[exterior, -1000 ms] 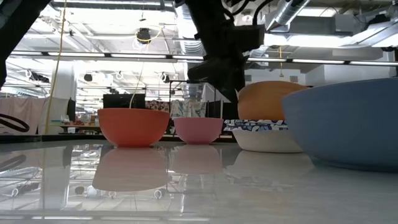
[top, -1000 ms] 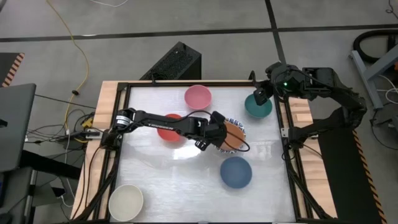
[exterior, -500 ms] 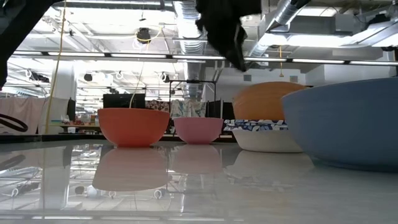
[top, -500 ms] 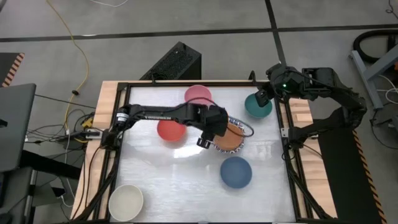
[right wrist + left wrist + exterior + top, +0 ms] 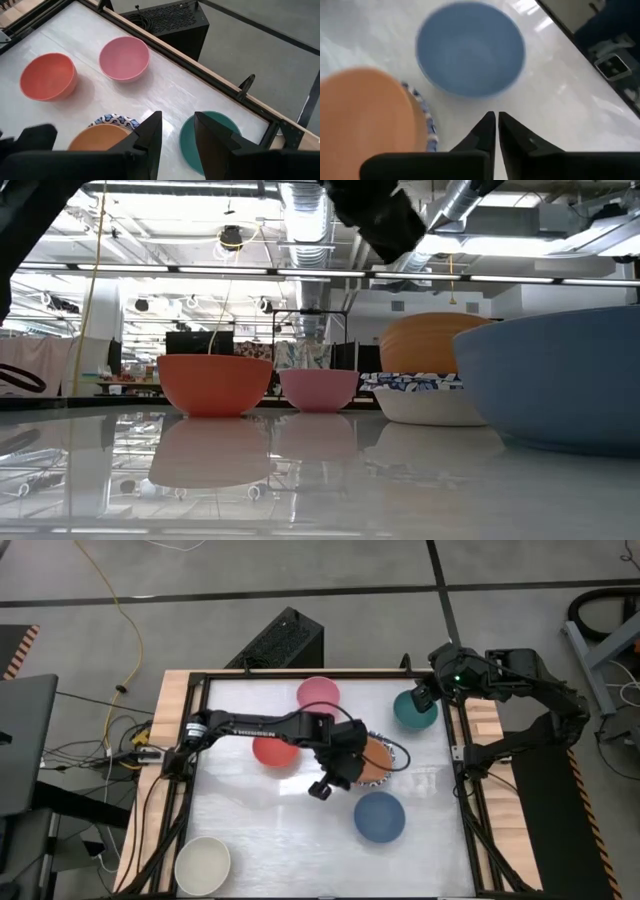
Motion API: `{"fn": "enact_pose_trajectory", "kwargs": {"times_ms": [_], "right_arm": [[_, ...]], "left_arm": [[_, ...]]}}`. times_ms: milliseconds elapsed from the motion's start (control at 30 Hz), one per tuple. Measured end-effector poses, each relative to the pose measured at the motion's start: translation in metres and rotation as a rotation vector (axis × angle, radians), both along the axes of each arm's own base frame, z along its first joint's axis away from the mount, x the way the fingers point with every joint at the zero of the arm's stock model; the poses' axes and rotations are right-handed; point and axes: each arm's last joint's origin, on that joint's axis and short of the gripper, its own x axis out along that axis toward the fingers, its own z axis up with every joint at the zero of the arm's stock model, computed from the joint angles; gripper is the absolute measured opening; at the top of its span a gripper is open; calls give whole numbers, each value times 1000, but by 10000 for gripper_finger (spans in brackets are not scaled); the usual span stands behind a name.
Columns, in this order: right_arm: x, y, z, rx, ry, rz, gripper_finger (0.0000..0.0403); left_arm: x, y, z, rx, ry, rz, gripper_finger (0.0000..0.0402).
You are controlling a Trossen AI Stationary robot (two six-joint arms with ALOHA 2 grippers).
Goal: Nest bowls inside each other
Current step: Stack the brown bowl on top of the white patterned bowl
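Note:
An orange bowl (image 5: pixel 372 760) lies open side up in a white bowl with a blue-patterned rim (image 5: pixel 420 383). My left gripper (image 5: pixel 319 789) hangs shut just beside them on the near-left, above the table, its fingers (image 5: pixel 487 131) pointing toward the blue bowl (image 5: pixel 470 47). It holds nothing. My right gripper (image 5: pixel 177 131) stands open, high over the dark green bowl (image 5: pixel 415 711) at the far right. A red bowl (image 5: pixel 274 749), a pink bowl (image 5: pixel 318 694) and a cream bowl (image 5: pixel 203 865) stand apart on the table.
The blue bowl (image 5: pixel 379 816) stands just right of my left gripper, toward the near edge. A black frame (image 5: pixel 200 680) runs round the white tabletop. A black box (image 5: pixel 285 640) sits beyond the far edge. Bare table lies between the cream bowl and the blue bowl.
My left gripper has come off the orange bowl, risen and swung toward the table's near edge, turning as it went. The orange bowl has stayed open side up in the patterned bowl.

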Motion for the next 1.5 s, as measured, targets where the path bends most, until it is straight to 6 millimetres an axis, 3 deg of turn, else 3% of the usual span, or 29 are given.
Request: {"fn": "enact_pose_trajectory", "kwargs": {"times_ms": [233,467,700,1500], "right_arm": [[0,0,0,-2,1,2,134],[0,0,0,-3,4,4,134],[0,0,0,-5,9,10,134],[0,0,0,0,5,8,134]], "left_arm": [[9,-1,-4,68,-55,54,0],[21,-8,-30,46,-5,67,0],[25,-12,-53,135,71,133,0],[30,1,-48,300,-8,275,0]]}}
